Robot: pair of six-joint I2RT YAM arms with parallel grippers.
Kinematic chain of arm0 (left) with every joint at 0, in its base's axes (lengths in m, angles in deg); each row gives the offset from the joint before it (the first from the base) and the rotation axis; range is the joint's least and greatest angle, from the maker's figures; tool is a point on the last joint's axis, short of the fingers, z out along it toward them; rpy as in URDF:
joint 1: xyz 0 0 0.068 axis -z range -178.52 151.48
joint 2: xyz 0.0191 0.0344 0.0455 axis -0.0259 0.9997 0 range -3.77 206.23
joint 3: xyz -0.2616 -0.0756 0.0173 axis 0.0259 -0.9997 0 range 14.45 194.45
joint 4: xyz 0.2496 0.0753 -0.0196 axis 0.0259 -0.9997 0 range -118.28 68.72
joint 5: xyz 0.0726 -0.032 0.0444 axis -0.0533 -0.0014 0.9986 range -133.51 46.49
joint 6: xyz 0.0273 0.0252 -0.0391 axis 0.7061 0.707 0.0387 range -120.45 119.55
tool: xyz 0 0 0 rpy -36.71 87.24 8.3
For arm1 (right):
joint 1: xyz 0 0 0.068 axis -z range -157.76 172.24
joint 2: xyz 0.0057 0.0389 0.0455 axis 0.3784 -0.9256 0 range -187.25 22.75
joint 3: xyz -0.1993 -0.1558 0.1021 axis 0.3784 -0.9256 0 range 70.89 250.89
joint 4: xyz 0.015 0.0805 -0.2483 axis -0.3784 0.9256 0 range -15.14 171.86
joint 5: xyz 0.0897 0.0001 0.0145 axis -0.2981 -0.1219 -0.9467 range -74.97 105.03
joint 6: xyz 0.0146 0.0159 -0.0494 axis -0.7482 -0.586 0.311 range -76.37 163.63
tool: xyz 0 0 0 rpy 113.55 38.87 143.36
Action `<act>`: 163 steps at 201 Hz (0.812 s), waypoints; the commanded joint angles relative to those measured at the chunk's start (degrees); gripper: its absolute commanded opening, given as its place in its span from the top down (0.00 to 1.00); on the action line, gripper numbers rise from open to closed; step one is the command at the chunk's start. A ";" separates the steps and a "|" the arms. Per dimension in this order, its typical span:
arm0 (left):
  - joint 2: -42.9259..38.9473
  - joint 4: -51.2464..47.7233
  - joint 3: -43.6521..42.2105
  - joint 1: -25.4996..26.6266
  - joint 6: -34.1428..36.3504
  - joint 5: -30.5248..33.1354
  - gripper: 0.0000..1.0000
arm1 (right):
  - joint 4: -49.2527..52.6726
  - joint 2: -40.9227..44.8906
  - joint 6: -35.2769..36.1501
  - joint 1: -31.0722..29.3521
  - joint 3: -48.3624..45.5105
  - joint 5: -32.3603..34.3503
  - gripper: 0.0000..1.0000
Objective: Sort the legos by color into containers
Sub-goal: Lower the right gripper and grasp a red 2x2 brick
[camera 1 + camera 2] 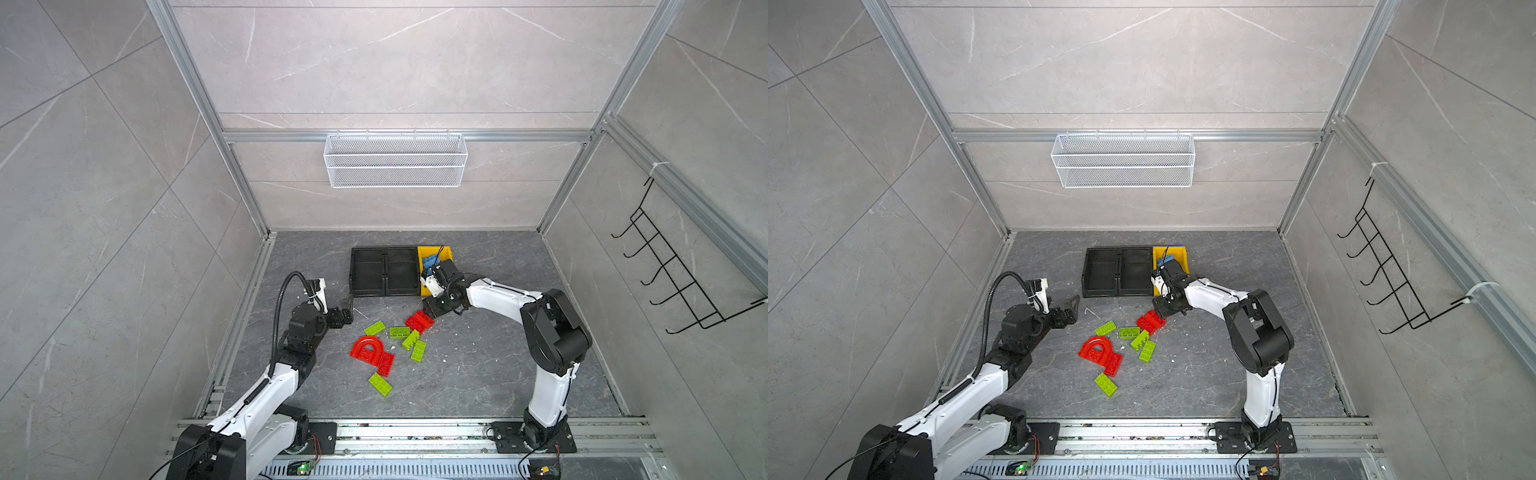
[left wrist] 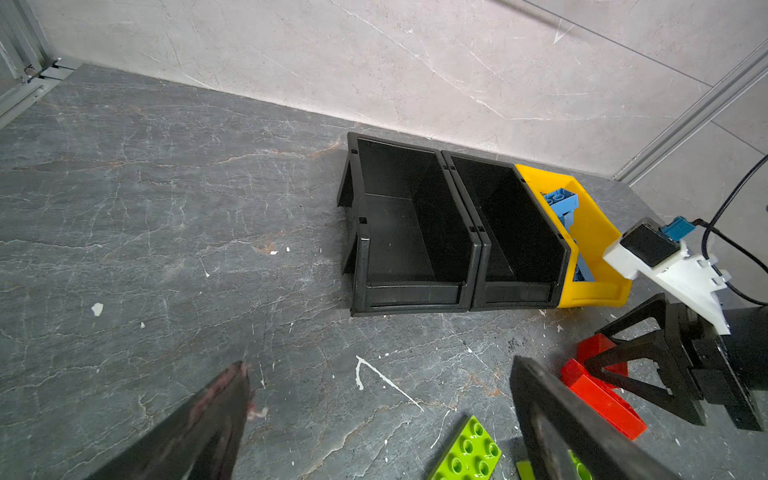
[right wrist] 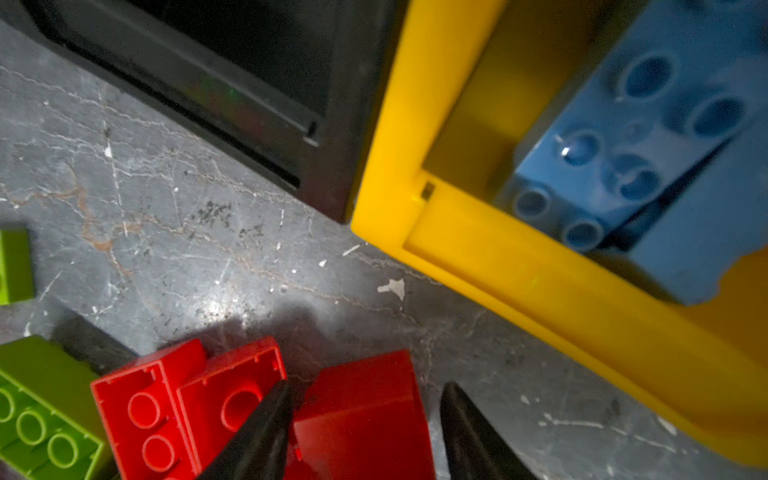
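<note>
Red and lime green legos lie scattered mid-floor in both top views, among them a red arch (image 1: pixel 365 351) and several green bricks (image 1: pixel 400 332). Blue bricks (image 1: pixel 430 262) sit in the yellow container (image 1: pixel 426 250), next to two black containers (image 1: pixel 368 292) that look empty. My right gripper (image 3: pixel 368 386) is low over a red brick (image 3: pixel 365 415), its fingers astride it; one finger touches its side, and a gap shows at the other. A second red brick (image 3: pixel 187 399) lies upside down beside it. My left gripper (image 2: pixel 380 365) hangs wide open over bare floor, left of the pile.
A white wire basket (image 1: pixel 395 160) hangs on the back wall. A black hook rack (image 1: pixel 681 282) is on the right wall. Aluminium rails (image 1: pixel 415 432) run along the front edge. White flecks and scratches mark the grey floor (image 1: pixel 478 374).
</note>
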 commanded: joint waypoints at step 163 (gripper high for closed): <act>-0.46 1.40 1.63 0.20 0.72 0.63 0.00 | 0.96 7.03 -11.30 -0.15 -3.42 4.98 0.54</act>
